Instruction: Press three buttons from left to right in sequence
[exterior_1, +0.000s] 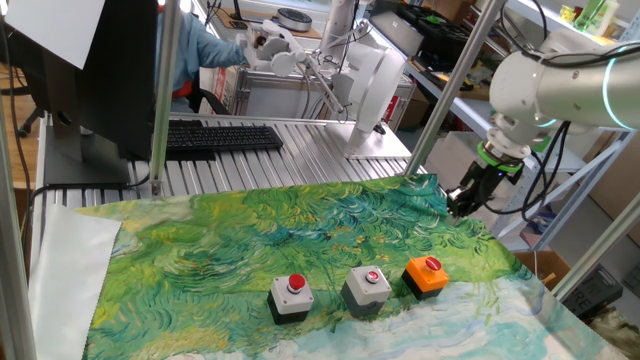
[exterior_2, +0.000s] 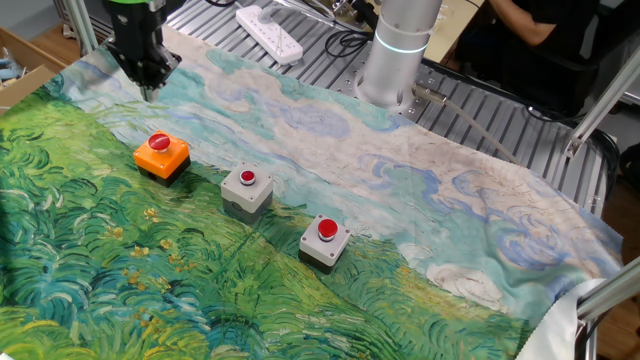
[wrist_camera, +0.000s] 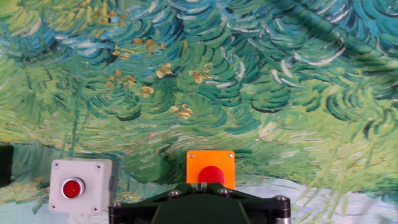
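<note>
No lettering, number or brand can be read in any view. The three red-capped push-button boxes show no legible label.

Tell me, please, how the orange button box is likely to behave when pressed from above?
The orange button box looks squat and flat-bottomed, so it should probably stay upright. It sits loose on the painted cloth, which may wrinkle and let it slide slightly under an off-centre push. Its hard housing looks stiff; likely only the red cap gives.
</note>
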